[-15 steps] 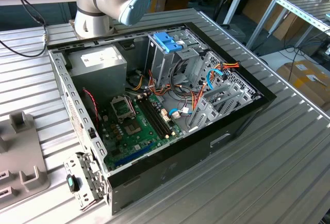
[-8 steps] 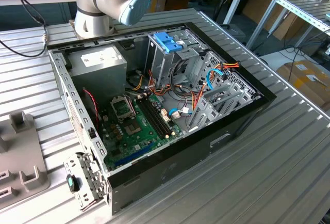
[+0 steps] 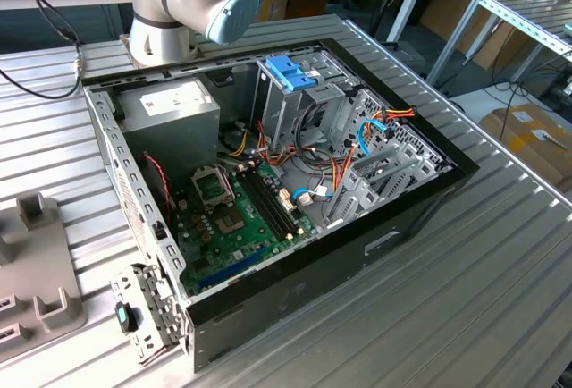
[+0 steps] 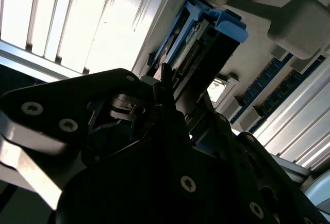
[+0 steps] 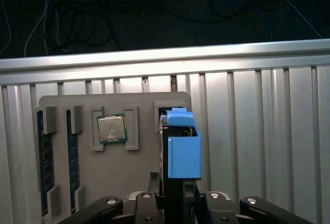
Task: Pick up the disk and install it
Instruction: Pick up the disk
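Here, in the exterior view, the open computer case point(image 3: 268, 182) is lying on the ribbed metal table point(image 3: 465, 299), with the grey parts tray point(image 3: 36, 272) sitting at the exterior view's left. In the second wrist view, the gripper point(image 4: 166, 92) is pinching the disk point(image 4: 198, 53) between its jaws, the dark body and bright blue carrier frame jutting out beyond them. In the first wrist view, the disk point(image 5: 184, 154) is standing edge-on between the gripper's point(image 5: 178, 195) jaws, showing its blue frame, in front of the grey parts tray point(image 5: 129, 182) beside the processor chip point(image 5: 112, 129); whether it is touching the tray, I cannot tell.
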Available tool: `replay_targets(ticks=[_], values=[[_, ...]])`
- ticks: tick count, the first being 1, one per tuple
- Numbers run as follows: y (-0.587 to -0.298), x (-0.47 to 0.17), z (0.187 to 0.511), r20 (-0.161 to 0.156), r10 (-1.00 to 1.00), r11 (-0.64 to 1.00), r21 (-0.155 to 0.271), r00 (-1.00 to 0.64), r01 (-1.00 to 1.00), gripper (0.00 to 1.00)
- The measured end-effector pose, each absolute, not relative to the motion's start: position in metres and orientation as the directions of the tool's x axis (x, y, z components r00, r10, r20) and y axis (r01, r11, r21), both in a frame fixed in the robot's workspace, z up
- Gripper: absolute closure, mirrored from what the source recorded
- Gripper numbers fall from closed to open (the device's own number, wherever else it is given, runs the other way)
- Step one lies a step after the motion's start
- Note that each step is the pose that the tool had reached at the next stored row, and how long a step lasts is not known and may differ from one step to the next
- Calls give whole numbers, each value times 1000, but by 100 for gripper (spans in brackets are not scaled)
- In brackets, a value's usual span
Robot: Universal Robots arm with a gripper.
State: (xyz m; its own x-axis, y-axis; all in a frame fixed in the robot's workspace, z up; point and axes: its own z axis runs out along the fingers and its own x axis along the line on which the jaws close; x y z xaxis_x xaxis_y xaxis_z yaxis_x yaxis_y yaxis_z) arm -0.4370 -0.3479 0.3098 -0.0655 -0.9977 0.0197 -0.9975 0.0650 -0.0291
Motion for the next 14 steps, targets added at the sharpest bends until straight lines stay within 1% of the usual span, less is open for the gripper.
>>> replay_targets(ticks=[14], values=[[-348,-437,341,20,-998,65,-29,-66,-997,65]])
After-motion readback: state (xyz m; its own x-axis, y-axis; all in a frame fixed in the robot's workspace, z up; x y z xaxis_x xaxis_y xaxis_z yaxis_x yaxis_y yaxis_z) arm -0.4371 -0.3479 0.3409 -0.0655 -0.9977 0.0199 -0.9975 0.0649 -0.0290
